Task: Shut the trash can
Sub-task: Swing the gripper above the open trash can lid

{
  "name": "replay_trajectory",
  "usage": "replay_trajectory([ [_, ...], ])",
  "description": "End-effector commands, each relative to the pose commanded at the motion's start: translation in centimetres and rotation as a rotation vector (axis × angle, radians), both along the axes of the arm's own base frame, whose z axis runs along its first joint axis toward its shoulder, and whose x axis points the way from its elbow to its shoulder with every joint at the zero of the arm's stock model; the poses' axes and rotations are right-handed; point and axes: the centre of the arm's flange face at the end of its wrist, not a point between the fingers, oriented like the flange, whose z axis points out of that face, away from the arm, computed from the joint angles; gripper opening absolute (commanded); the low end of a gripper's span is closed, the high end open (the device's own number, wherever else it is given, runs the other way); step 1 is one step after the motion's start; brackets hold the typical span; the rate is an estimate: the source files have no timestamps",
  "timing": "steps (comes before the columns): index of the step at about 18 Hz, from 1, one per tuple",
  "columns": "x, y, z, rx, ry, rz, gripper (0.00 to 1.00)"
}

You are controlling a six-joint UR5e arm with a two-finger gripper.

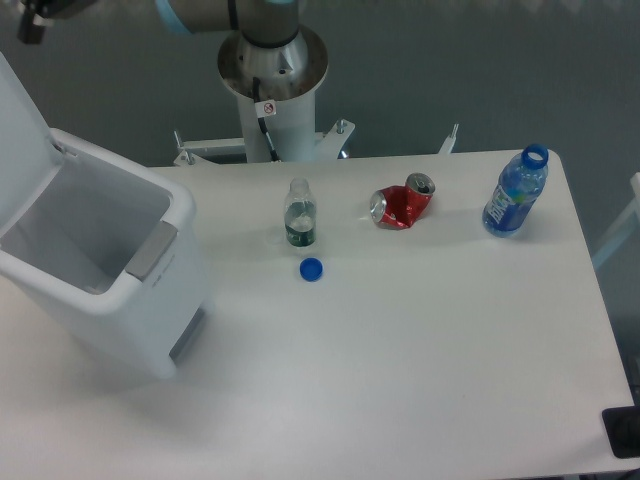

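The trash can (150, 310) is a large white boxy bin at the left of the table. It stands open and I see its bare white inside. Its flat white lid (20, 105) is tipped up and back at the far left. A grey latch (152, 250) sits on the front rim and a grey pedal (188, 335) sits low on the front. Only a dark part of my gripper (33, 18) shows in the top left corner, above the raised lid. Its fingertips show inside the frame.
A small clear bottle with a green label (300, 222) stands mid-table, with a blue cap (311, 269) lying in front of it. A crushed red can (402, 205) lies to the right, and a blue bottle (515, 195) stands beyond it. The robot base (272, 80) is at the back.
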Motion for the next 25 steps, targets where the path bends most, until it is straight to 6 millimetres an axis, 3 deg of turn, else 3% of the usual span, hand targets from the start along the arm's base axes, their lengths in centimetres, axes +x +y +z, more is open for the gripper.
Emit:
replay_trajectory([
  [9,0.8,2.6,-0.2,0.006,-0.024,-0.036,0.00],
  [14,1.0,5.5,-0.8,0.054,-0.047,-0.028,0.00],
  [19,1.0,5.7,1.0,0.085,-0.041,-0.010,0.00],
  [25,0.8,5.7,0.9,0.080,-0.028,0.005,0.00],
])
